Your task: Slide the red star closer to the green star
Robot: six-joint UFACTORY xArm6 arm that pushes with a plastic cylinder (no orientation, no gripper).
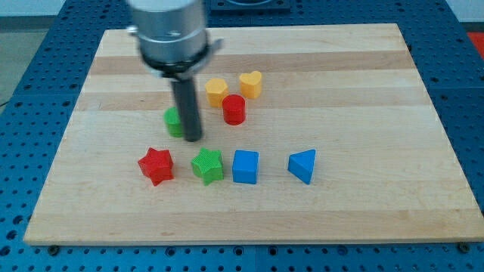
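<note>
The wooden counter (363, 219) fills most of the frame, its four edges lying inside a blue perforated surface (23, 53). Wide bare strips of wood are seen along the view's left, right and bottom, and no block lies close to any edge.

The red star (156, 165) is placed left of centre in the lower half, with the green star (207, 165) just to its right; a narrow gap of bare wood separates the two. Further right in the same row, a blue cube (245, 166) is set just beside the green star, and a blue triangular block (303, 166) stands apart from it. Open wood is left on the red star's left and below it.

Above the row, a red cylinder (234, 109), a yellow block (216, 91) and a yellow heart-like block (251, 84) are grouped closely. A green block (174, 121) is partly hidden behind the rod.

The arm is seen descending from the upper left-centre of the frame, its grey housing blurred. The rod is held upright, and my tip (193, 139) hangs over the wood behind the two stars, touching neither. No hand is fitted, so no grasp is shown.
</note>
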